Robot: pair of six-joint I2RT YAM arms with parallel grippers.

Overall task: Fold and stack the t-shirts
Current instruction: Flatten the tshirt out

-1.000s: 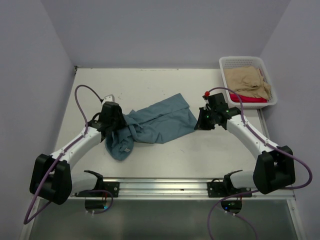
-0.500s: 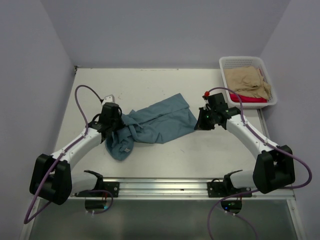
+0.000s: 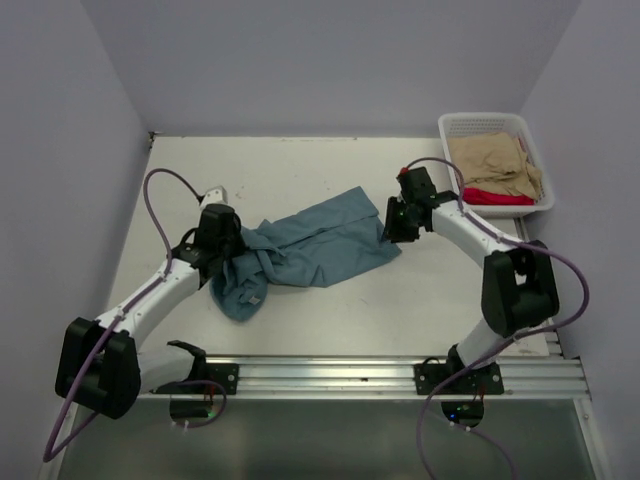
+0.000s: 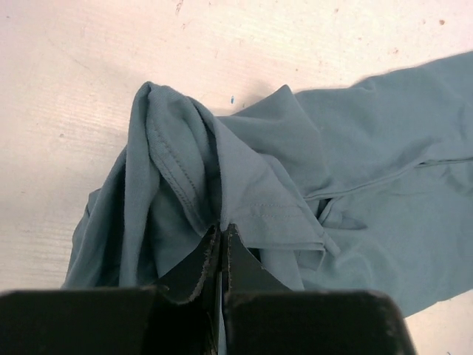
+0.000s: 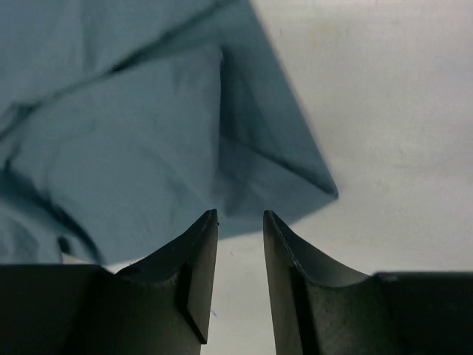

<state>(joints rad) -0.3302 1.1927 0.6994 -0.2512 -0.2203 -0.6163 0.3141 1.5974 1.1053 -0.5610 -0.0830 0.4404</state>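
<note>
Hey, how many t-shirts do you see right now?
3. A teal t-shirt lies crumpled on the table. A tan t-shirt sits in the white basket at the far right, atop a red t-shirt. More could be hidden underneath.

Left arm (image 3: 160,290): the white-and-black linkage is stretched forward from its base, with the wrist pitched down.
Left gripper (image 4: 222,231): the black fingers are pressed together, and a fold of the dusty teal-blue cotton t-shirt (image 4: 355,148) is pinched at their tips.
Right arm (image 3: 455,225): the forearm is reached forward and leftward.
Right gripper (image 5: 240,216): the jaws are parted by a narrow gap.
</note>
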